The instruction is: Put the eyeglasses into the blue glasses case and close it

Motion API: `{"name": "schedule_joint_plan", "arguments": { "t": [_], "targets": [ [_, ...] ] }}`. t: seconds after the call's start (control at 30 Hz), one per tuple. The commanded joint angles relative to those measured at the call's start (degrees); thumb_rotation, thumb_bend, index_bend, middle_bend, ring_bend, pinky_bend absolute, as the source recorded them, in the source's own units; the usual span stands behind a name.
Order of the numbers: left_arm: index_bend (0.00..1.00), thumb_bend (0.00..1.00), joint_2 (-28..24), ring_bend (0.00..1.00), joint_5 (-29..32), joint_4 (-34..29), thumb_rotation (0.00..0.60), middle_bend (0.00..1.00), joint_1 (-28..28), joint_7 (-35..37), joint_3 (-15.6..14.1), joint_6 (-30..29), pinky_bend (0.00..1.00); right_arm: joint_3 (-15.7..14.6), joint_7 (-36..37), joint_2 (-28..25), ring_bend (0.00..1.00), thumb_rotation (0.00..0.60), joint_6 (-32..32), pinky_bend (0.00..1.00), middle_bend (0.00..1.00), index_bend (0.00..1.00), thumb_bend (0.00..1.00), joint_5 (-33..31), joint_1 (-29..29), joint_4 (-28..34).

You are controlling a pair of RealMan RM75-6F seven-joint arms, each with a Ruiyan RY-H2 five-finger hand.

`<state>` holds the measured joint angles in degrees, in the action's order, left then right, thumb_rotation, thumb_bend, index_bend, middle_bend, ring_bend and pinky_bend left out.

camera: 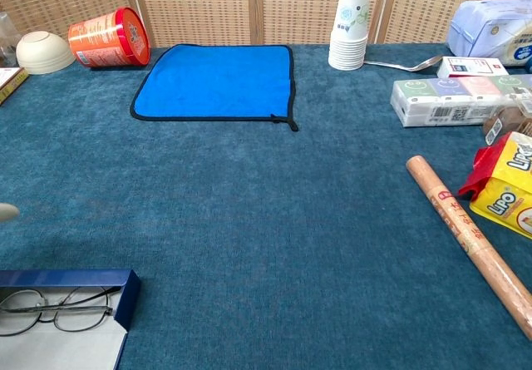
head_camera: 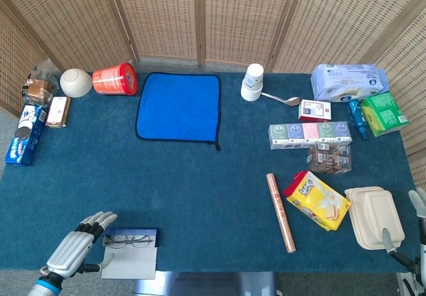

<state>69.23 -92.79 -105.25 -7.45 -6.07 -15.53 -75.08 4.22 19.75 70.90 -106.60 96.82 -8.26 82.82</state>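
The blue glasses case (head_camera: pixel 132 232) lies open at the table's front left edge, its grey lining (camera: pixel 66 349) facing up. Thin-framed eyeglasses (head_camera: pixel 130 241) rest inside it, seen close in the chest view as eyeglasses (camera: pixel 54 308) against the blue case wall (camera: pixel 125 299). My left hand (head_camera: pixel 74 248) hovers just left of the case with fingers spread, holding nothing and not touching it. In the chest view only a pale fingertip (camera: pixel 4 212) shows at the left edge. My right hand (head_camera: pixel 407 233) peeks in at the far right edge, its fingers apart and empty.
A blue cloth (head_camera: pixel 178 106) lies at the back middle, with a red tin (head_camera: pixel 114 80) on its side and a white bowl (head_camera: pixel 76 82) to its left. A brown roll (head_camera: pixel 280 211), yellow snack bag (head_camera: pixel 318 199) and white lunch box (head_camera: pixel 374 216) sit front right.
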Motion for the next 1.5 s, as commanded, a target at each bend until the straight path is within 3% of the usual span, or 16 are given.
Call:
{"name": "schedule_joint_plan", "arguments": {
  "t": [0.03,0.33,0.7,1.2,1.4,1.5],
  "targets": [
    [0.01,0.33,3.53,0.0,-5.71,5.68,0.393,0.05,4.85,-2.3,0.14,-8.07,0.04,0.09,0.44,-0.01,0.0,0.6,0.82,0.1,0.04,0.0,0.37,0.64,1.06,-0.39],
    [0.04,0.33,6.67,0.0,-11.63,12.57,0.396,0.03,8.72,-5.17,-0.43,-14.1,0.02,0.42,2.17,0.0,0.0,0.6,2.4,0.11,0.05,0.0,0.37,1.03,3.34,-1.44],
    [0.02,0.33,12.75,0.0,-17.72,27.54,0.415,0.0,13.67,-11.09,0.55,-22.01,0.0,0.05,2.14,-0.6,0.0,0.6,5.2,0.11,0.04,0.0,0.37,1.94,6.27,-2.48],
    [0.0,0.28,19.62,0.0,-18.37,45.53,0.263,0.0,20.74,-12.05,0.85,-29.71,0.0,-1.06,1.08,-2.16,0.0,0.6,8.52,0.11,0.04,0.0,0.37,5.39,10.97,-1.96],
    [0.0,0.27,21.82,0.0,-17.79,52.77,0.255,0.0,22.98,-10.68,0.47,-30.97,0.0,-1.75,0.49,-3.04,0.0,0.6,8.32,0.11,0.04,0.0,0.37,7.55,12.29,-1.09],
    [0.0,0.27,22.5,0.0,-17.16,54.59,0.292,0.0,23.9,-10.4,0.4,-30.94,0.0,-1.91,0.61,-3.21,0.0,0.6,7.91,0.11,0.04,0.0,0.37,8.11,12.64,-0.87]
  ]
}}
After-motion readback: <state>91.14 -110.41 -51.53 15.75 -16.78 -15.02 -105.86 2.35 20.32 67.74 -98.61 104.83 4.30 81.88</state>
